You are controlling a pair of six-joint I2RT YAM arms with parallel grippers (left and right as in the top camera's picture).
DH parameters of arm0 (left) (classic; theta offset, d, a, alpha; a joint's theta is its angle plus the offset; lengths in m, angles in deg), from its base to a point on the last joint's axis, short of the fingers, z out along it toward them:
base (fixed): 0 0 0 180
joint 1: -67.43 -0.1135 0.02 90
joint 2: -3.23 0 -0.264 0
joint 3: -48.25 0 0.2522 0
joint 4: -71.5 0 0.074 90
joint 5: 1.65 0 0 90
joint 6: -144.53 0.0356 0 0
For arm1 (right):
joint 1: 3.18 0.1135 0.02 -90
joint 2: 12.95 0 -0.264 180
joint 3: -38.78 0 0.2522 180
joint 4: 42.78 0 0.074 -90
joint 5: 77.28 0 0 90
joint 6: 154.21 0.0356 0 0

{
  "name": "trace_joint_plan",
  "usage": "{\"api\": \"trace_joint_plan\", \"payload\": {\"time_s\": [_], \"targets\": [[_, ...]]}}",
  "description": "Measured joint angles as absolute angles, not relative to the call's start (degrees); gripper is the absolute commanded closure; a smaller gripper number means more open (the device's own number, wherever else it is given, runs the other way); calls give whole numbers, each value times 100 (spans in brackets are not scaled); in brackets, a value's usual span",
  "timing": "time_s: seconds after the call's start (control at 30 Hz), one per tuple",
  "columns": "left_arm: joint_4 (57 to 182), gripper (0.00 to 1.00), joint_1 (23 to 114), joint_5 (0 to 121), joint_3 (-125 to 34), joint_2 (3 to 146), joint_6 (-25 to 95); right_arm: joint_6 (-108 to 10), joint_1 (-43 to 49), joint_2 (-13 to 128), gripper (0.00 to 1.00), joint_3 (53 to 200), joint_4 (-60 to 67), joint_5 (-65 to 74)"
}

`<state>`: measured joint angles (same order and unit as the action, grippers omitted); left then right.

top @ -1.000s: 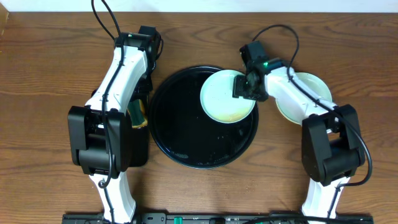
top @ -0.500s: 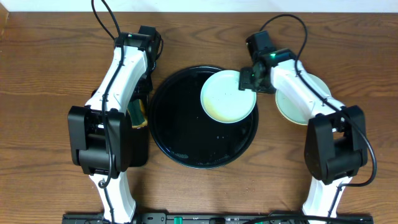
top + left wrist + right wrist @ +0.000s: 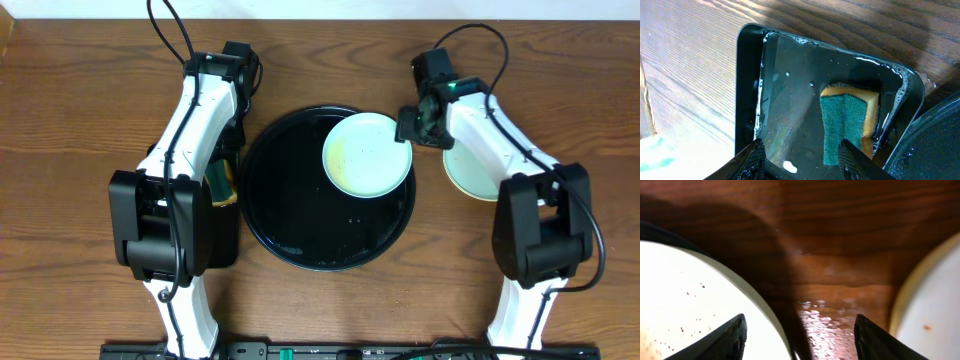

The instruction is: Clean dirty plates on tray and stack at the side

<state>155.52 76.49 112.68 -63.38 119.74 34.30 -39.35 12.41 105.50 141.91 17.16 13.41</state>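
Presently, a pale plate (image 3: pixel 368 155) is seen lying in the upper right part of the round black tray (image 3: pixel 290 220). The right gripper (image 3: pixel 802 339) is held spread and empty at the plate's rim, over the wet table (image 3: pixel 840 280). A pale yellow plate (image 3: pixel 470 180) is set on the wood right of the tray. The left gripper (image 3: pixel 801 160) is held spread and empty above a sponge (image 3: pixel 845 125) in the rectangular tray (image 3: pixel 747 75).

White arms (image 3: pixel 195 110), black joints (image 3: pixel 160 225), black cables (image 3: pixel 470 27)
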Motion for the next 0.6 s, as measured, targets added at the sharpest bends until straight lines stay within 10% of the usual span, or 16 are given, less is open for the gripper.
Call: {"api": "trace_joint_plan", "payload": {"time_s": [0.2,0.53,0.6], "targets": [[15554,52,7646,11266,-6338,11974,3430,-3968,1292,10577,63,14167,1650,1228],[15563,52,7646,11266,-6338,11974,3430,-3972,1303,10994,68,14164,1582,723],[15574,51,7646,11266,-6338,11974,3432,-3976,1314,11090,90,14167,1552,640]]}}
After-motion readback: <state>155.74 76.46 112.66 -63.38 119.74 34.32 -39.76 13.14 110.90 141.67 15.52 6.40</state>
